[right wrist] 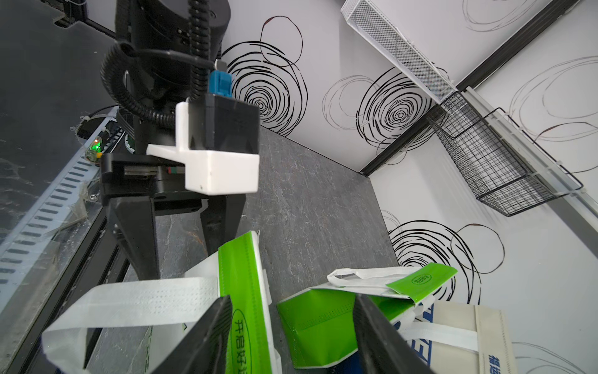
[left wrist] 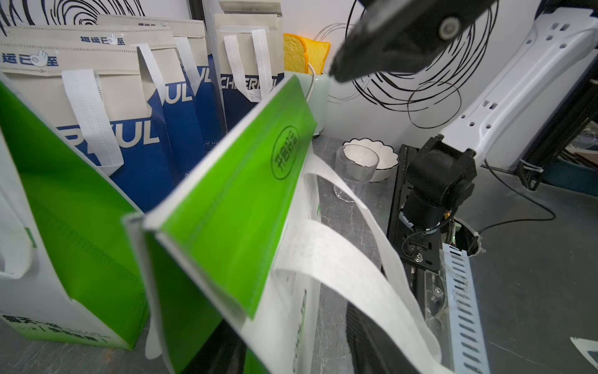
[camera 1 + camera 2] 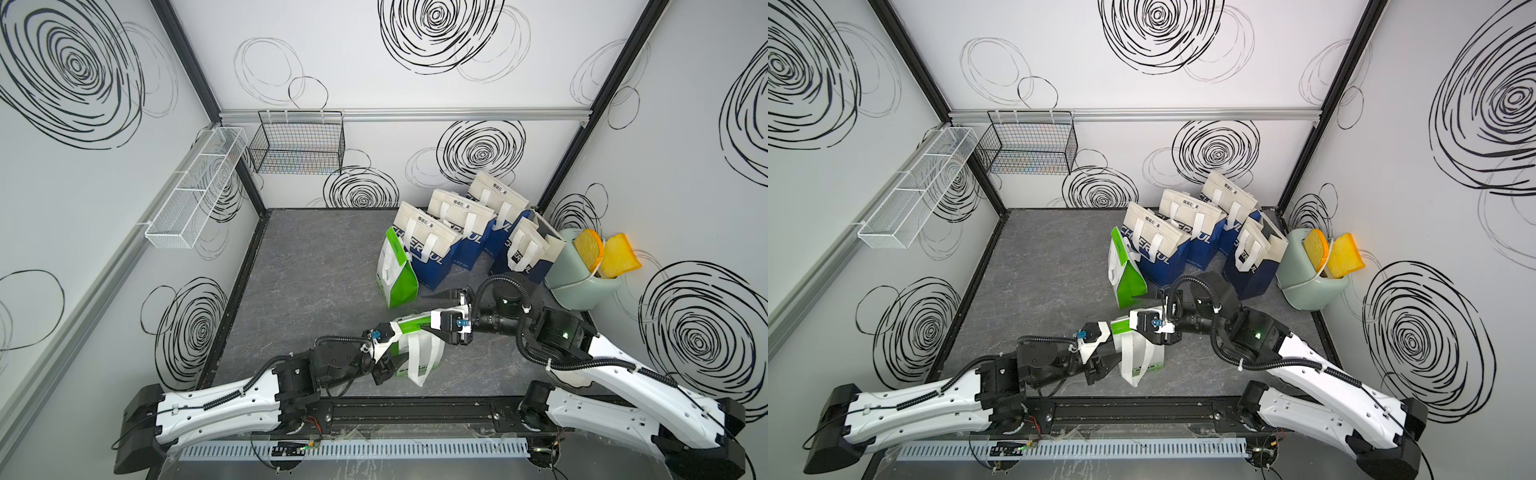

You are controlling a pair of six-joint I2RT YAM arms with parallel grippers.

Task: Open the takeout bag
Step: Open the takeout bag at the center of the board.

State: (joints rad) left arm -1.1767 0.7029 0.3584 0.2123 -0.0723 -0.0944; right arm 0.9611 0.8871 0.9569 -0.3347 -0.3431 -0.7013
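Takeout bag (image 3: 415, 357) front-centre on counter (image 3: 311, 270), right pincer (image 3: 430, 315) spread wide astride its green flap (image 1: 242, 275) stamped 开启好运, left pincer (image 1: 184, 262) at the other end, can't tell if clamped; only left wrist view shows glass (image 2: 354, 168) and bowl (image 2: 378, 155); blue bags (image 3: 432, 257) probably read CHEERFUL.

Four blue bags (image 3: 432, 266) stand far right beside a green toaster (image 3: 582, 286) holding toast (image 3: 589, 249); a black basket (image 3: 297, 143) and a white basket (image 3: 191, 195) hang on the far-left walls.
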